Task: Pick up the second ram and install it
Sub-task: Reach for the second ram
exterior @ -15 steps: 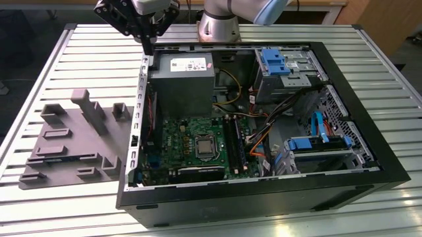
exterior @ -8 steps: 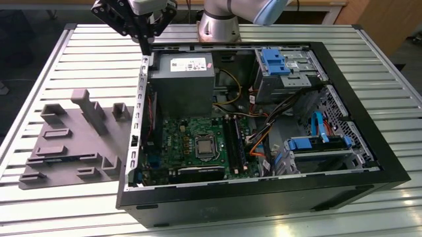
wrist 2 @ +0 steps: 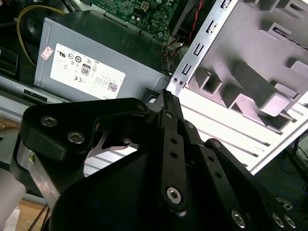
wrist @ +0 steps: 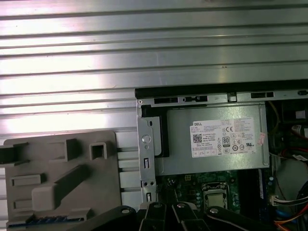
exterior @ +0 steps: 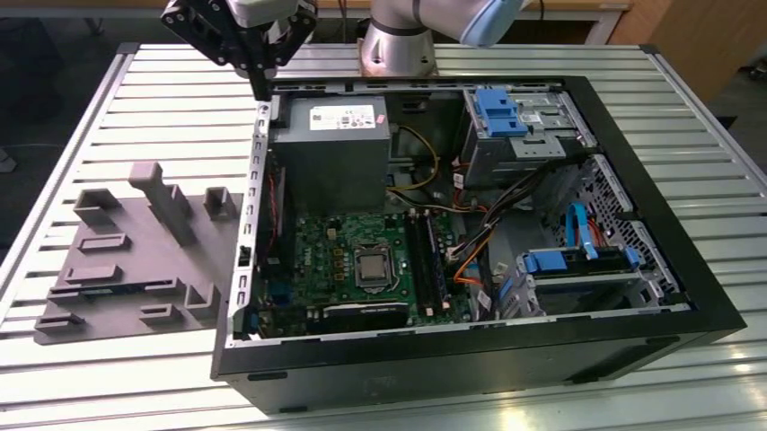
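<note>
- A white rectangular label lies on the flat face of the grey metal power supply box, seen in both wrist views and in the exterior view. It carries a bold logo word, rows of small black approval marks, a boxed number badge and a square code patch.
- A small pink sticker sits at one corner of that label; its print is too small to tell.
- The green motherboard bears white lettering, too fine to make out.
</note>
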{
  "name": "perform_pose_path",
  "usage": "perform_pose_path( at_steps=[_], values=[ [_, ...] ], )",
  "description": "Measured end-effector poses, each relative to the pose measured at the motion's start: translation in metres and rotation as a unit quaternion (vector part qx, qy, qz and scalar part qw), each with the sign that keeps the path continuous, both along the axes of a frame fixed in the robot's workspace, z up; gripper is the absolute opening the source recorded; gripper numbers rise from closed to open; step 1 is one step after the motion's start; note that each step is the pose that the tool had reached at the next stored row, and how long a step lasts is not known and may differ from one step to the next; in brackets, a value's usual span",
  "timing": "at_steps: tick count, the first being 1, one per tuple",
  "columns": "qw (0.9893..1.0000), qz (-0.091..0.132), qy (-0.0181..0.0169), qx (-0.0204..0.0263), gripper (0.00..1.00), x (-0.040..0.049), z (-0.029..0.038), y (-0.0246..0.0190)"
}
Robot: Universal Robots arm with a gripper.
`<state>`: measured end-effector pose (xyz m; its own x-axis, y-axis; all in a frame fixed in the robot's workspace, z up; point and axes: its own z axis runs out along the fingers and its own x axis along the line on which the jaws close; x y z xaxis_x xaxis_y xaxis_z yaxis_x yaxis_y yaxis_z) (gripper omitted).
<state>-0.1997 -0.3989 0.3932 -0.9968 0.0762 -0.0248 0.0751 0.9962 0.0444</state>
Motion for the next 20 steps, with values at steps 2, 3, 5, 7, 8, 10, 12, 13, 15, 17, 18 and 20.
perform_pose_path(
  at_steps=[2,3,5,7,8,10,12,13,15,17,18,20],
  values=[
    [1.0000,0.000,0.0000,0.0000,0.11,-0.0009,0.0000,0.0000],
    [1.0000,0.000,0.0000,0.0000,0.11,-0.0014,0.0000,0.0000],
    [1.0000,0.000,0.0000,0.0000,0.11,-0.0025,0.0000,0.0000],
    [1.0000,0.000,0.0000,0.0000,0.11,-0.0035,0.0000,0.0000],
    [1.0000,0.000,0.0000,0.0000,0.11,-0.0039,0.0000,0.0000],
    [1.0000,0.000,0.0000,0.0000,0.11,-0.0050,0.0000,0.0000],
    [1.0000,0.000,0.0000,0.0000,0.11,-0.0060,0.0000,0.0000],
    [1.0000,0.000,0.0000,0.0000,0.11,-0.0066,0.0000,0.0000],
    [1.0000,0.000,0.0000,0.0000,0.11,-0.0078,0.0000,0.0000],
    [1.0000,0.000,0.0000,0.0000,0.11,-0.0090,0.0000,0.0000],
    [1.0000,0.000,0.0000,0.0000,0.11,-0.0095,0.0000,0.0000],
    [1.0000,0.000,0.0000,0.0000,0.11,-0.0108,0.0000,0.0000]
  ],
)
